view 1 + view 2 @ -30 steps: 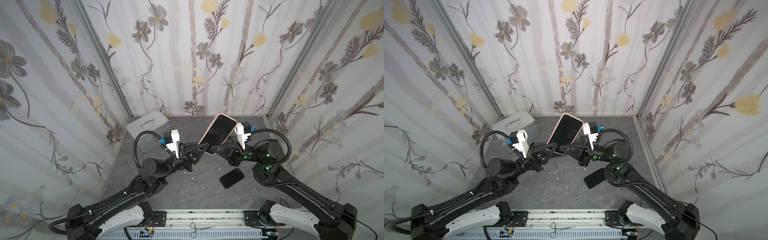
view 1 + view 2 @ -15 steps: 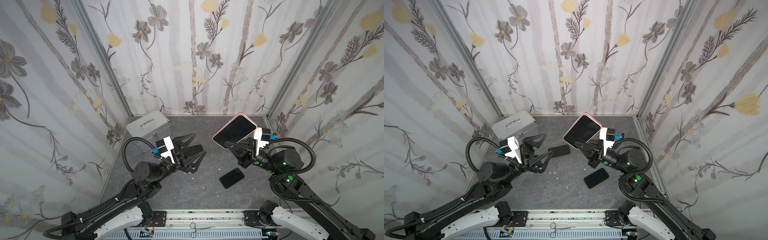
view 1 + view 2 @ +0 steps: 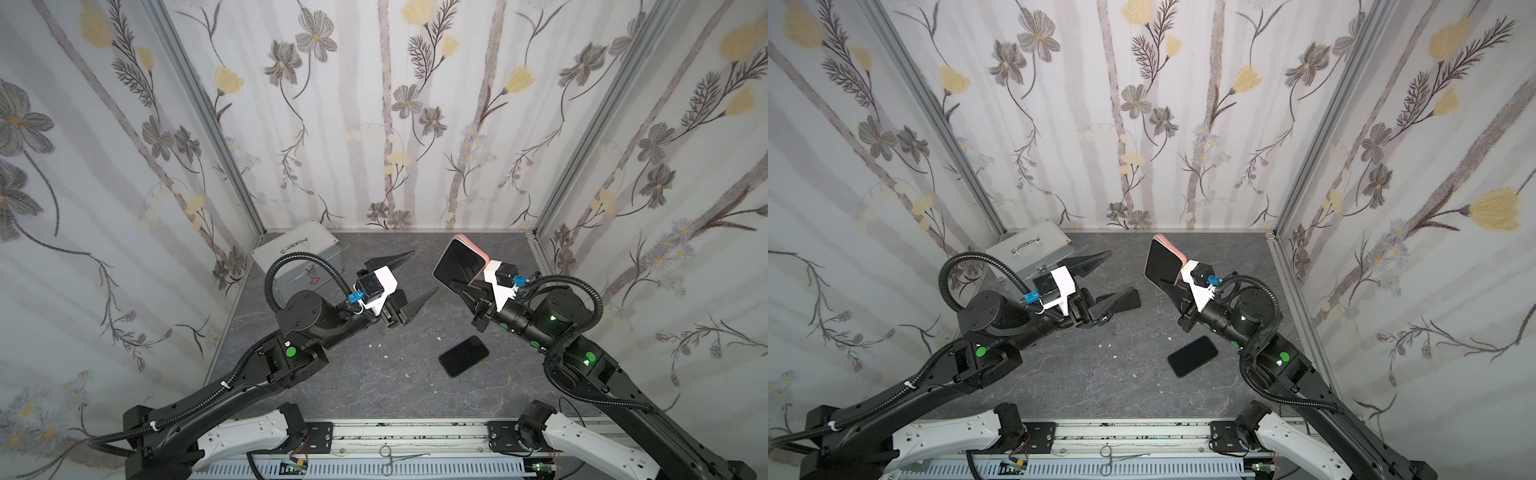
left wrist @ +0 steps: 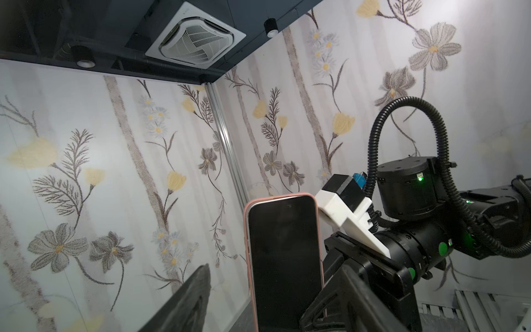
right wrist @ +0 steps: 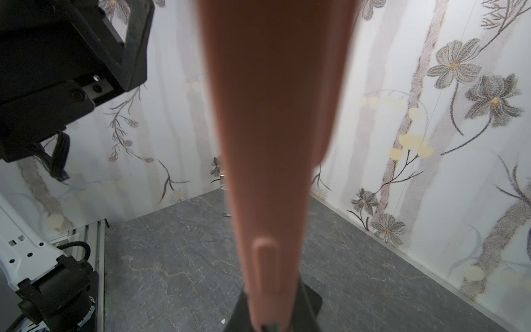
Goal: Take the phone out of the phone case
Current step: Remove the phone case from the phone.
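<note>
Pink case [image 5: 273, 129] is up in the air, clamped at its lower end by the right gripper [image 3: 464, 286]. It stands near upright, well across from the silver box [image 3: 297, 257]. And the phone [image 4: 284, 258] sits inside it, dark screen turned toward the box side. In the left wrist view the pink rim hugs the top and both long sides of the glass, so it's not out yet.

Just in front of the box, the left gripper [image 3: 424, 270] hangs empty. Its jaws are spread wide, tips aimed at the screen, with clear air between. Far from the box, down on the floor [image 3: 374, 386] by the right arm, a black phone [image 3: 463, 356] lies flat with nobody touching it.

Now, the handling. That case looks like soft, rubbery stuff: it should flex and peel, and give a pad good grip. The phone is the opposite, I'd say: stiff, smooth, slippery glass with some weight to it, and a drop from up there would hurt.

Best hold, to my eye:
- Right holds the case by its low end.
- Left takes the free top corner, farthest from the clamp, pinching rim only, and rolls the lip back off the glass.
- Left then grips the phone by its long edges, not its face.

The risk is that it pops free and slides out before either jaw has it.
</note>
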### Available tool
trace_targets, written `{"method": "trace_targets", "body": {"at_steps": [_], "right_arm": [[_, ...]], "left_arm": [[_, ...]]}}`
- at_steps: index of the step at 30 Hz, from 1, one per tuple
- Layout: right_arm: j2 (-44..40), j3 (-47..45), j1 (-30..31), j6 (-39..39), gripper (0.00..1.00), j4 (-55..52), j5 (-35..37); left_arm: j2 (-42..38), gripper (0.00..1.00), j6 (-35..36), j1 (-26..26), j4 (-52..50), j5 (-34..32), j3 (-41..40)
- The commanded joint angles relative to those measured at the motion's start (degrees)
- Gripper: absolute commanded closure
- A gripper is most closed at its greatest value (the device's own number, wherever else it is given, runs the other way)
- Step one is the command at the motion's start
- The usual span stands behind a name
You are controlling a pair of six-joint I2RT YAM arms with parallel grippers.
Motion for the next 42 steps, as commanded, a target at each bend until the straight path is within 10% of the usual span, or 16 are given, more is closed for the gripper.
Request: {"method": "trace_targets", "body": {"at_steps": [1,42], "right_arm": [[0.4,0.0,1.5,-4.3,1.0,2.3,2.6],[0.8,0.0,6.3,-9.3,1.0,2.5,-2.8]], "left_arm": [[1.1,0.29,8.2,-1.6,-1.7,-2.8,1.1],[1.7,0.52,11.2,-2.6,-1.7,-2.5,0.4]]}}
